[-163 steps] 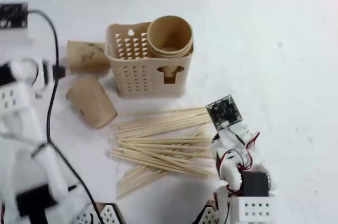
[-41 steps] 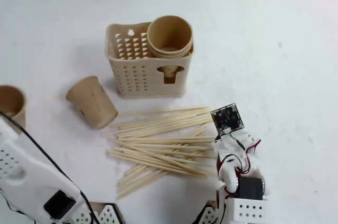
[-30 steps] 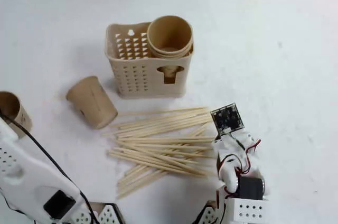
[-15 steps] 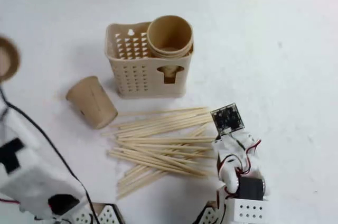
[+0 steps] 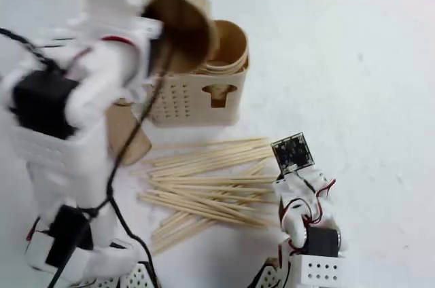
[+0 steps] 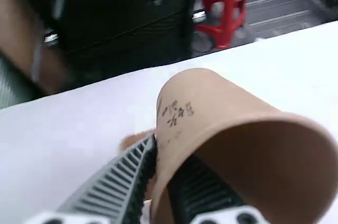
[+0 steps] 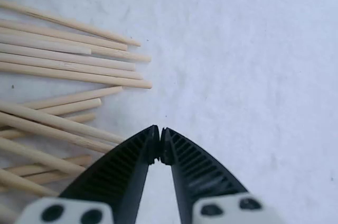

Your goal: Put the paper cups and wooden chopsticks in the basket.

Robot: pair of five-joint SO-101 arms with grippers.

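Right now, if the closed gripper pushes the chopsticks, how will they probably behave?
The chopsticks look thin, straight and stiff, so they would likely slide or roll apart, not bend. They lie loose and crossed on the table, so the right gripper probably shifts only some.

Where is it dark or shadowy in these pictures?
High view: the table is evenly lit, the held paper cup dark inside. Left wrist view: the room behind is dim. Right wrist view: thin soft shadows beside the chopsticks.
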